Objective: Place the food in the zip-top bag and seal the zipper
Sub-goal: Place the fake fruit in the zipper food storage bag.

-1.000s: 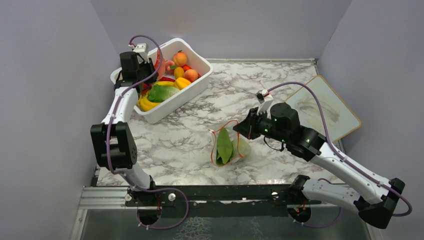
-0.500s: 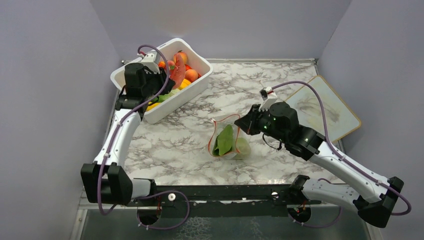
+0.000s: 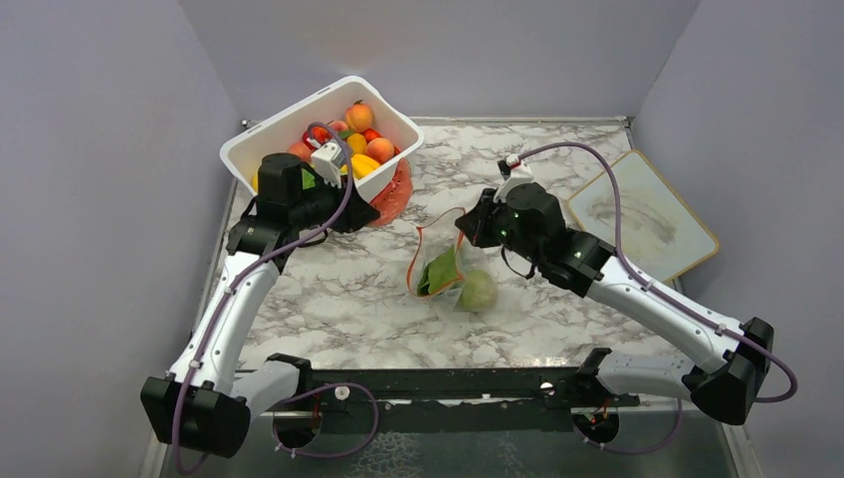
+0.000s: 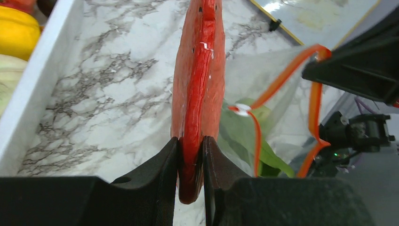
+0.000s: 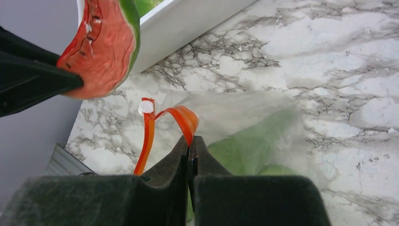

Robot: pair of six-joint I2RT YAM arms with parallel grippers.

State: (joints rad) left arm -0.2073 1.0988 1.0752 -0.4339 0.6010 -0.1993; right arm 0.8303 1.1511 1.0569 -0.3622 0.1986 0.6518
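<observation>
On the marble bench, beside the white tub of toy produce, the clear zip-top bag lies mid-bench with a leafy bunch and a cabbage inside. The left tool pinches a watermelon slice edge-on, just short of the bag's mouth. The right tool, pressed together on the orange zipper strip, lifts the mouth open. The slice should enter thin edge first, between the two strips, and be released only once it is past them.
</observation>
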